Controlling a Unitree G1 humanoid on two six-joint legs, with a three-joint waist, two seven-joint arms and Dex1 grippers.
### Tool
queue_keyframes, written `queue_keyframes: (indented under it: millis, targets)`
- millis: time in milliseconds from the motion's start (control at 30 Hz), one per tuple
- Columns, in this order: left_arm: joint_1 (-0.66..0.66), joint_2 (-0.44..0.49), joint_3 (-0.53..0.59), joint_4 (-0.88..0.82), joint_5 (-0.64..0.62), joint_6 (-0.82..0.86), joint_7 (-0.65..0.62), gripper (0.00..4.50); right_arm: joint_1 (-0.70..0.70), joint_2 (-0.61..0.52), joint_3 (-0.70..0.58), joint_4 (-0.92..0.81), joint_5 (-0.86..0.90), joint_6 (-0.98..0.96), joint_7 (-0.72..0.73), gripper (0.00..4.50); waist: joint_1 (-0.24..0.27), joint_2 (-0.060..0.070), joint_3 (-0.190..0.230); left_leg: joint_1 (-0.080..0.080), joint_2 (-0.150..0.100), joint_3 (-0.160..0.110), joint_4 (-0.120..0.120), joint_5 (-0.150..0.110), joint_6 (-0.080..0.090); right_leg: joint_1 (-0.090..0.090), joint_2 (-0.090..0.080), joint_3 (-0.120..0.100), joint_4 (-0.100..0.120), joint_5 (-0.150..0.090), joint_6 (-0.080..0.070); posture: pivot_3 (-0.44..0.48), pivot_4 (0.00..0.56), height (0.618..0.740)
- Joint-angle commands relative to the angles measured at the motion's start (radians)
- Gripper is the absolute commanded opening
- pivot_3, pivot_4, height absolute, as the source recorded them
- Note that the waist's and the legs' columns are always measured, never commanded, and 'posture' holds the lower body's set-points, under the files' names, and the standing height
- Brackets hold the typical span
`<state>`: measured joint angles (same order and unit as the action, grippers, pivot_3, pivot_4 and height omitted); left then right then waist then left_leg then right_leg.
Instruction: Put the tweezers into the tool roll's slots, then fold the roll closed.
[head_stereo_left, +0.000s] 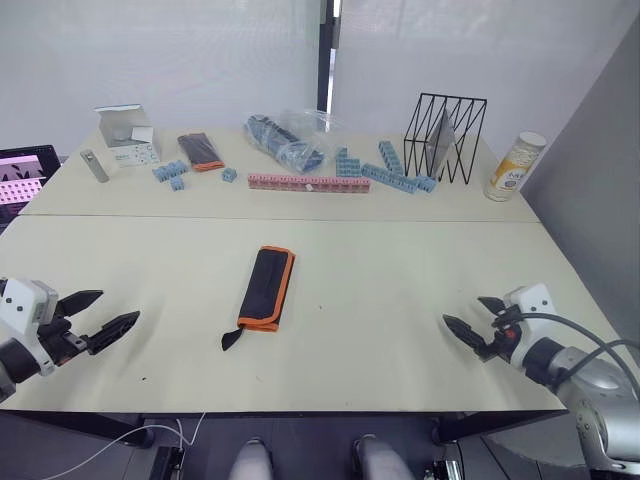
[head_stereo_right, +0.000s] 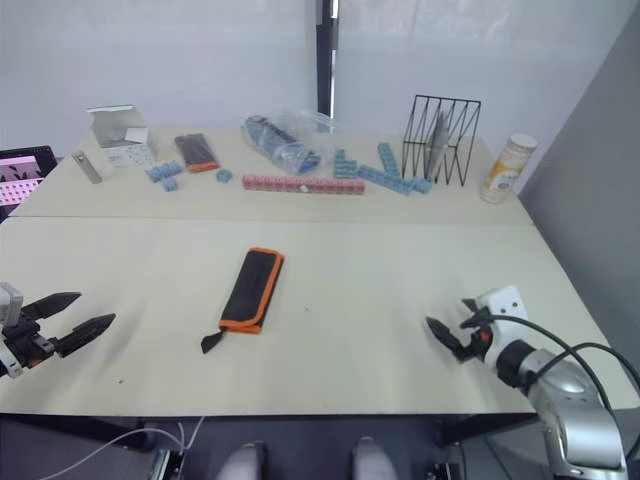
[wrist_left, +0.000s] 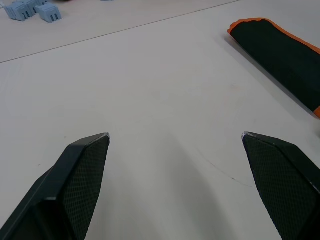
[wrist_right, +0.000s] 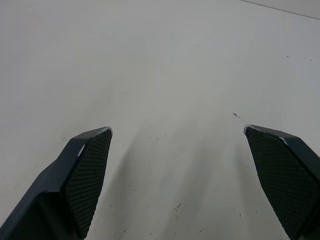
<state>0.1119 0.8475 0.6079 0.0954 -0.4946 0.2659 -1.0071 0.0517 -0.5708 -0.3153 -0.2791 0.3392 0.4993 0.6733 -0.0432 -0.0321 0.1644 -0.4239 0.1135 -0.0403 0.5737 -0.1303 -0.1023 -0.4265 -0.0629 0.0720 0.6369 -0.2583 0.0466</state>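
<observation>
Black fabric with orange trim: I see the tool roll (head_stereo_left: 268, 288) folded shut near the middle of the bench (head_stereo_left: 400, 270), its strap trailing toward me. My left hand (head_stereo_left: 106, 318) hovers well to its left, fingers spread apart and empty; my right hand (head_stereo_left: 474, 322) sits at the right, likewise spread and empty

Matt black cloth tool roll (head_stereo_left: 267, 288) with orange trim, smooth matt pale table (head_stereo_left: 400, 270) — finely textured tool pads (wrist_left: 85, 175)
</observation>
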Motion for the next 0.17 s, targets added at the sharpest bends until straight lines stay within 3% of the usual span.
queue_keyframes:
  millis: [33, 167]
  targets:
    - [-0.010, 0.013, 0.013, -0.015, -0.006, 0.001, 0.010, 4.50, 0.011, -0.012, -0.022, -0.038, 0.024, -0.019, 0.002, 4.48, 0.000, 0.000, 0.000, 0.000, 0.000, 0.000, 0.000, 0.000, 0.000, 0.000, 0.000, 0.000, 0.000, 0.000, 0.000, 0.000, 0.150, 0.736]
    - [-0.018, 0.021, 0.005, -0.020, -0.007, 0.013, 0.012, 4.50, 0.025, -0.011, -0.017, -0.058, 0.028, -0.014, 0.003, 4.48, 0.001, 0.000, 0.000, 0.000, 0.000, 0.000, 0.000, 0.000, 0.000, 0.000, 0.000, 0.000, 0.000, 0.000, 0.000, 0.000, 0.150, 0.736]
